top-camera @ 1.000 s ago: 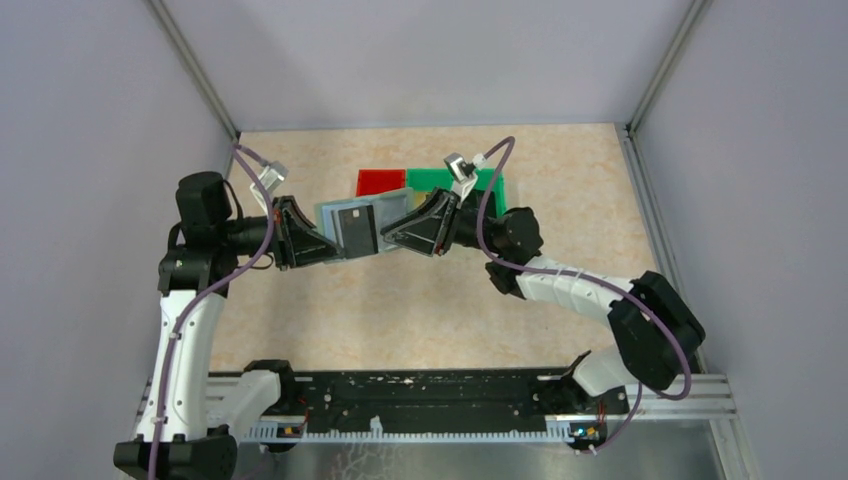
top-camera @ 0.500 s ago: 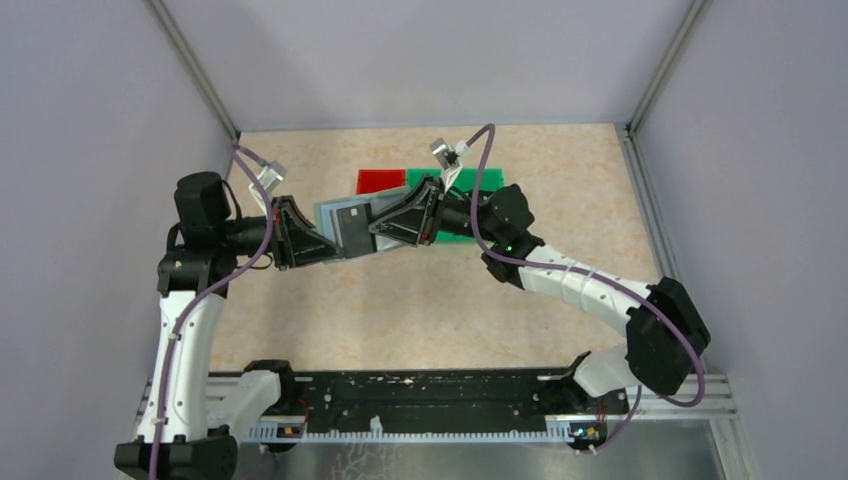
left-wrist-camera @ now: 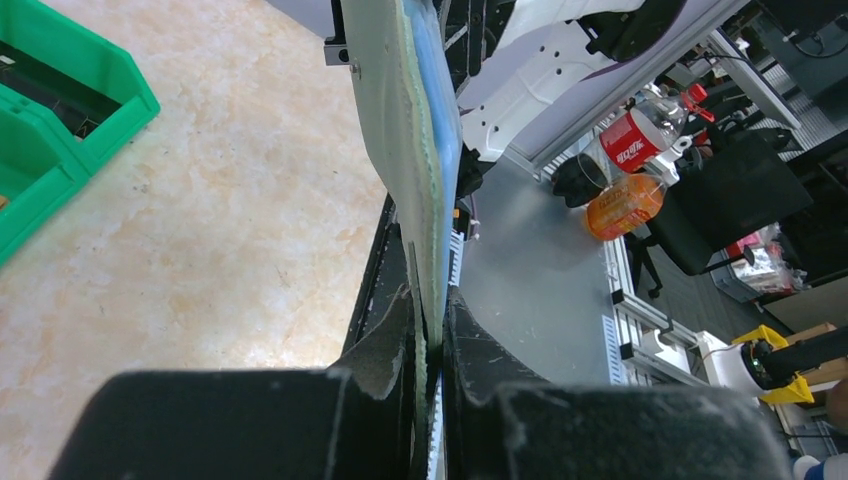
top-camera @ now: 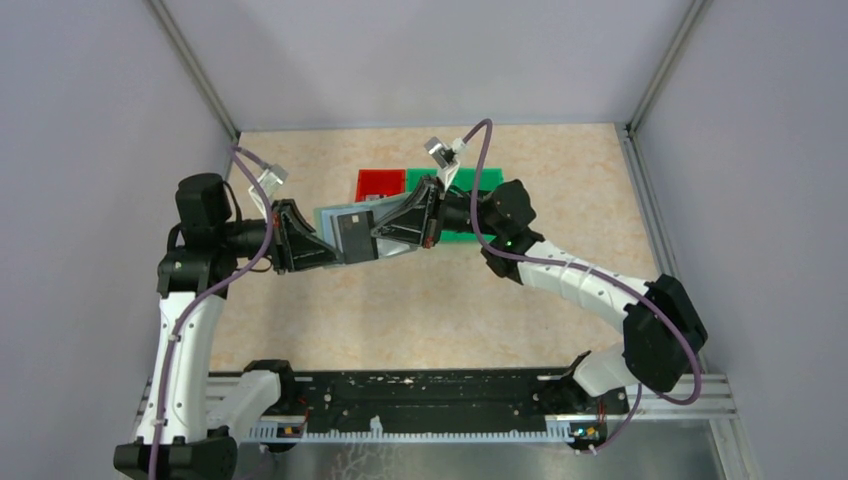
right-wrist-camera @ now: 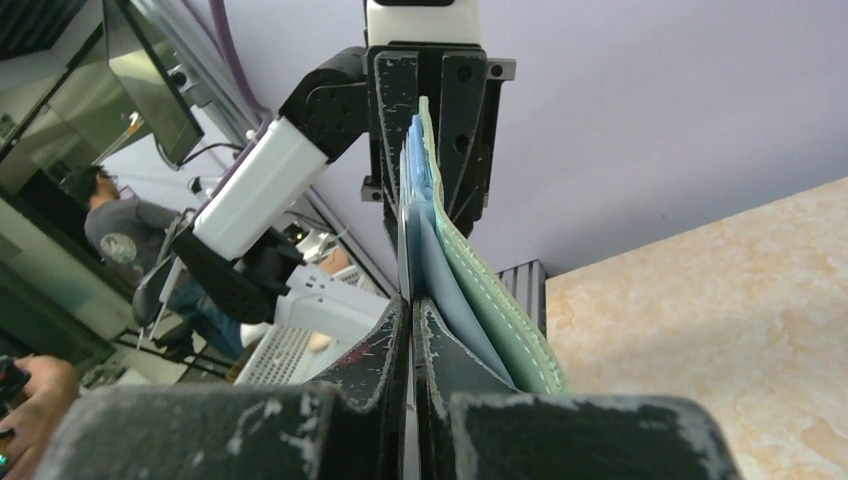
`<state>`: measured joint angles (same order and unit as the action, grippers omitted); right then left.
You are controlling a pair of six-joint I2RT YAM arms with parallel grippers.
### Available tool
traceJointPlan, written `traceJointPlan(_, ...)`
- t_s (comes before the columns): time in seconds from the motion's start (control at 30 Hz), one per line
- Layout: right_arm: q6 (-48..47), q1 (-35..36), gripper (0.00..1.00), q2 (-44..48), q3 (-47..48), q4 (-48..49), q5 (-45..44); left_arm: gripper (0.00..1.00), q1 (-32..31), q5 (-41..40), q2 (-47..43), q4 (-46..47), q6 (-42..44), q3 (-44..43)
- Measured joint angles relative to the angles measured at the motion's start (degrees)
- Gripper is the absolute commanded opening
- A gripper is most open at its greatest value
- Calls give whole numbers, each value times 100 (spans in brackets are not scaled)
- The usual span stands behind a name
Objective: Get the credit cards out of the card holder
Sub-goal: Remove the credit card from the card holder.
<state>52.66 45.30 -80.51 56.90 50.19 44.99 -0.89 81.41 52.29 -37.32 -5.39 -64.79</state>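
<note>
Card holder [top-camera: 328,217]: folded open and held up off the table [top-camera: 430,300] between the two arms, left of centre and just on the near side of the red bin [top-camera: 378,182]. Its pale blue inside faces up in the top view. Both wrist views see it edge-on, with the grey-green stitched outer layer and the blue pocket layers fanned slightly apart.
Credit card [top-camera: 352,232]: dark grey, lying against the inside of the holder near its middle. Its right edge reaches the tips of the right gripper.
Left gripper [top-camera: 335,248]: comes in from the left with its jaws pressed together on the holder's left edge. The wrist view shows the grey-green and blue layers clamped between the two fingers [left-wrist-camera: 385,345].
Right gripper [top-camera: 377,232]: comes in from the right with its jaws squeezed together on a thin grey edge that looks like the card. The blue pocket layer and the grey-green cover pass outside its fingers [right-wrist-camera: 445,350].
Bins: the red bin and the green bin [top-camera: 480,180] stand side by side on the far side of the table, with the right arm over the green one.
</note>
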Motion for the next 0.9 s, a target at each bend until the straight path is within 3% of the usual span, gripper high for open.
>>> traceJointPlan(0.63,-363,-245,0,7,555,-1381,704,0,-15,-116,127,-546,507,-125)
traceJointPlan(0.9,-649,-273,0,20,741,-1886,721,6,-15,-227,195,-719,704,-205)
